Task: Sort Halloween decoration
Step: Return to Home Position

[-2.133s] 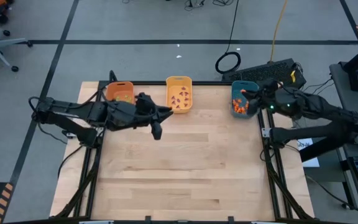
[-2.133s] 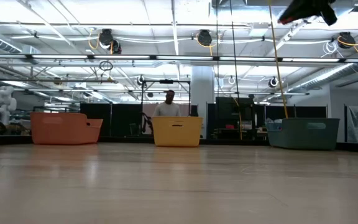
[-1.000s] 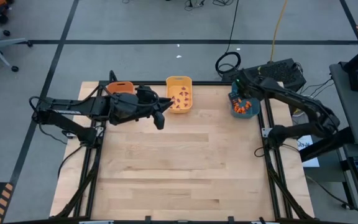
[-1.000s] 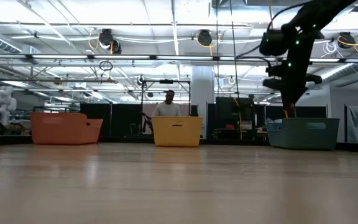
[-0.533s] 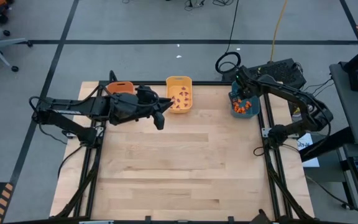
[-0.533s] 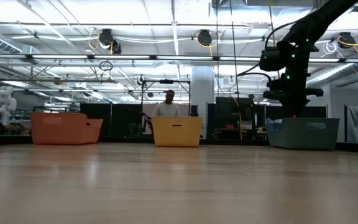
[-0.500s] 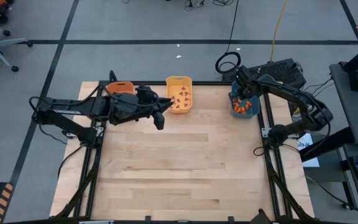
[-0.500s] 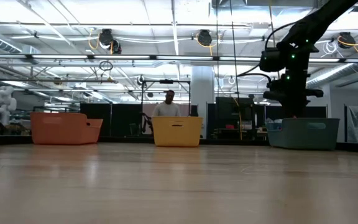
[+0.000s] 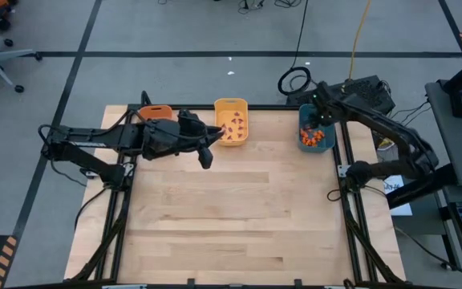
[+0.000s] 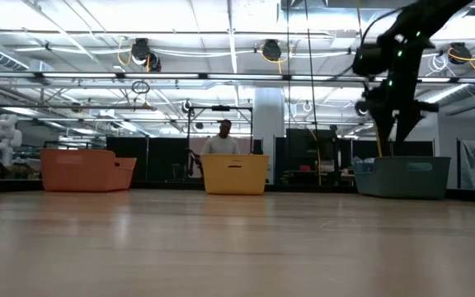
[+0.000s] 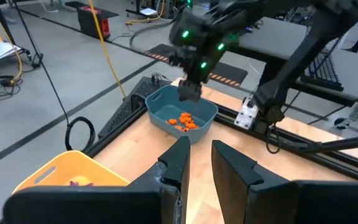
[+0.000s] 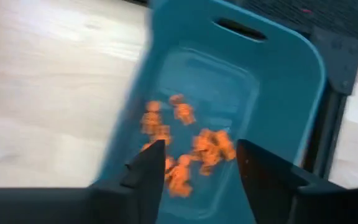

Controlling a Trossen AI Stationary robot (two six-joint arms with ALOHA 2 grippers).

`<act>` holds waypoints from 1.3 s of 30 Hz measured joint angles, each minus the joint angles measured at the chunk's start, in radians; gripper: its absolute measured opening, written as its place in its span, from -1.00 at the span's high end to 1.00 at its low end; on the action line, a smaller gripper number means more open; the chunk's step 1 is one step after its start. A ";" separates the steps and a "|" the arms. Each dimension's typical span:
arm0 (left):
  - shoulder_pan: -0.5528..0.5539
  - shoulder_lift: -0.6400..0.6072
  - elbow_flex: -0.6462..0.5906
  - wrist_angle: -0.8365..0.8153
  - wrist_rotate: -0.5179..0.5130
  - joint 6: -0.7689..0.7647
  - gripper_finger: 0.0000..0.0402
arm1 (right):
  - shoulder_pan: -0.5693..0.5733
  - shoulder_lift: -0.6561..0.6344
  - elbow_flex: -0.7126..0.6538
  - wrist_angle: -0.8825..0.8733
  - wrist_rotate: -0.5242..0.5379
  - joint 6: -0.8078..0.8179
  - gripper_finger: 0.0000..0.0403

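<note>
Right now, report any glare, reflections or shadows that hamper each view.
Low view: ceiling lights glare, their sheen spreads over the table, and the right arm reads as a dark silhouette. High view: even light, no glare on the table. Right wrist view: orange trinkets in the teal bin are evenly lit.

The right hand (image 10: 402, 139) hangs pointing straight down, with the teal bin (image 10: 402, 176) directly beneath it at the far edge of the wooden counter (image 10: 221, 247). The tip sits about level with that bin's rim; whether it dips inside cannot be told. The dark arm (image 10: 411, 33) rises from the hand and out past the top, with small green lights glowing on it. Well off to the hand's side stands the yellow bin (image 10: 235, 174), and farthest from the hand is the orange bin (image 10: 87, 170). A person (image 10: 223, 142) stands in the room behind the yellow bin.
</note>
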 joint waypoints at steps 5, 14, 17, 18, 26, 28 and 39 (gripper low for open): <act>0.000 0.000 0.000 0.000 0.000 0.002 0.67 | 0.043 -0.147 0.039 -0.008 -0.145 0.039 -0.02; 0.000 0.000 -0.001 0.000 -0.001 0.122 0.67 | 0.250 -0.454 0.041 0.232 -0.355 0.143 0.09; 0.000 0.000 -0.001 0.000 -0.001 0.170 0.67 | 0.324 -0.529 0.041 0.356 -0.351 0.170 0.17; 0.000 0.000 -0.001 0.000 -0.001 0.179 0.67 | 0.343 -0.547 0.041 0.391 -0.349 0.168 0.20; -0.002 0.000 -0.001 0.000 0.030 0.157 0.67 | 0.452 -0.603 0.041 0.472 -0.328 0.060 0.50; -0.002 0.000 -0.001 0.000 0.039 0.155 0.67 | 0.480 -0.604 0.041 0.467 -0.345 0.009 0.62; -0.004 0.000 0.008 -0.009 0.295 0.155 0.91 | 0.572 -0.621 0.041 0.392 -0.408 -0.181 0.99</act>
